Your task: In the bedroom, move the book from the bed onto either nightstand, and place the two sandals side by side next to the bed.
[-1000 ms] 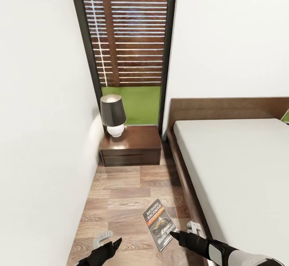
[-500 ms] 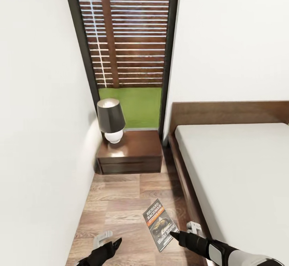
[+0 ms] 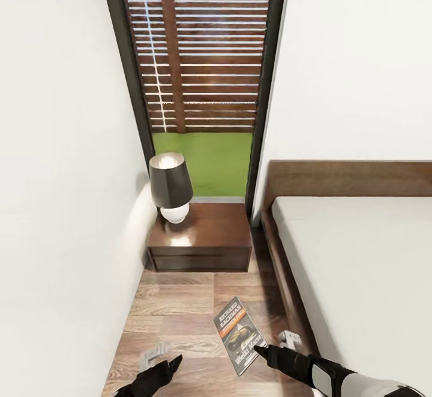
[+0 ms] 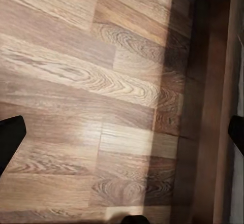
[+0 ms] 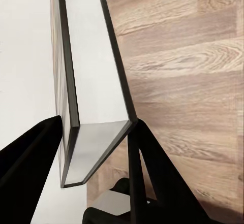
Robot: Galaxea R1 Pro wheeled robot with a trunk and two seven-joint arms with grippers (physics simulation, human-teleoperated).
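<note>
The right claw (image 3: 259, 349) is clamped on the near edge of the book (image 3: 239, 334), which it holds out over the floor (image 3: 180, 301) between the wall on the left and the bed (image 3: 360, 265) on the right. In the right wrist view the book (image 5: 86, 107) sits edge-on between the two dark fingers (image 5: 147, 168), gripped at a lower corner away from its spine, so most of its length hangs free. The left claw (image 3: 162, 366) is spread wide and carries nothing. The nightstand (image 3: 201, 238) stands farther off, against the window, with a lamp (image 3: 171, 187) on its left part. To do this step well, the robot should likely roll closer, raise the book above the glossy top, and aim for the bare right half, well away from the lamp. A low, flat release would keep the thin paperback from sliding off.
</note>
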